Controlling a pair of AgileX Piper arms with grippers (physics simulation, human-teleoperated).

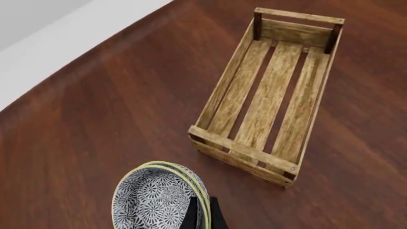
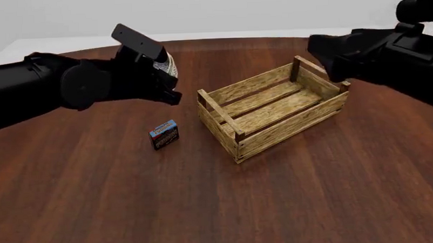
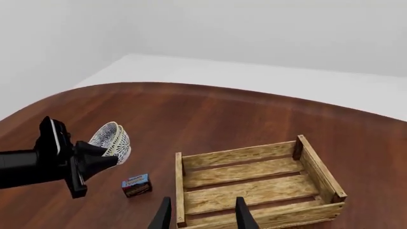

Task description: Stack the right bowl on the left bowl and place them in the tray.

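The tabletop is dark reddish-brown wood with a rounded far edge, set against a pale grey-white floor and wall. The left hand pinches the rim of the stacked bowls, patterned black-and-white inside with yellow-green rims, and holds them tilted in the air above the tabletop. Below and just right of that hand lies a small blue-and-red box. Further right sits the tray, a slatted light-wood crate, its inside bare. The right hand hangs above the tray's near right side, its fingers spread apart, gripping nothing.
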